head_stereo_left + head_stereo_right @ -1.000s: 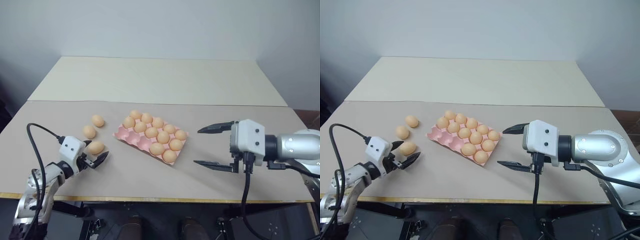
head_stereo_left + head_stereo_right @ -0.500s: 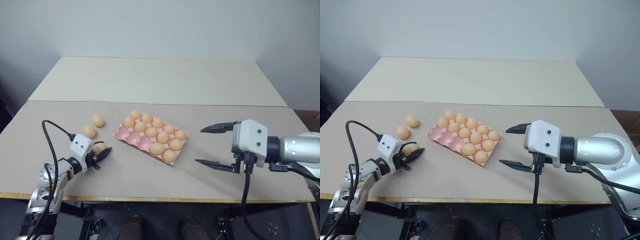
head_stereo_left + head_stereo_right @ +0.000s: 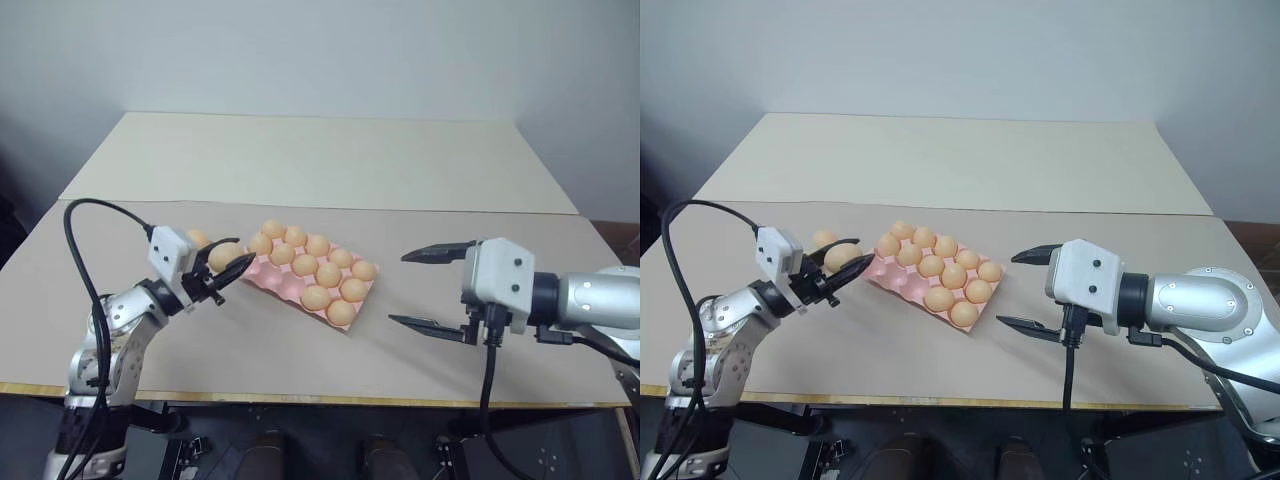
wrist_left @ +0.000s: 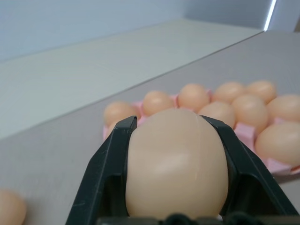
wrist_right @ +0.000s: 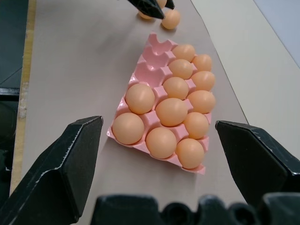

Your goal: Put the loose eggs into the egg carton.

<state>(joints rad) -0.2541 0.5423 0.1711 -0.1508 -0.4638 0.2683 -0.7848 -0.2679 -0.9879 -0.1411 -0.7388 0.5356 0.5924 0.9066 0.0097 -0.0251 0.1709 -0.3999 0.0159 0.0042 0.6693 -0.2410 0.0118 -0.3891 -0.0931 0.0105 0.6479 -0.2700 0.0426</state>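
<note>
My left gripper (image 3: 230,268) is shut on one of the loose eggs (image 3: 222,255), a light orange-tan oval held off the table just left of the egg carton (image 3: 278,283). In the left wrist view that egg (image 4: 177,161) sits between the two black fingers, with the carton's eggs behind it. The pink carton holds several eggs, and its wells nearest the left gripper are empty. Another loose egg (image 3: 198,238) lies on the table behind the left gripper, partly hidden. My right gripper (image 3: 400,289) hangs open to the right of the carton, holding nothing.
The grey-tan tabletop (image 3: 300,350) runs to a wooden front edge (image 3: 330,399). A lighter beige surface (image 3: 320,160) lies behind it, against a pale wall. A black cable (image 3: 85,260) loops over the left arm.
My left gripper closed on a loose egg, lifted it off the table and carried it right, toward the carton's near corner. The right gripper stayed in place, open.
</note>
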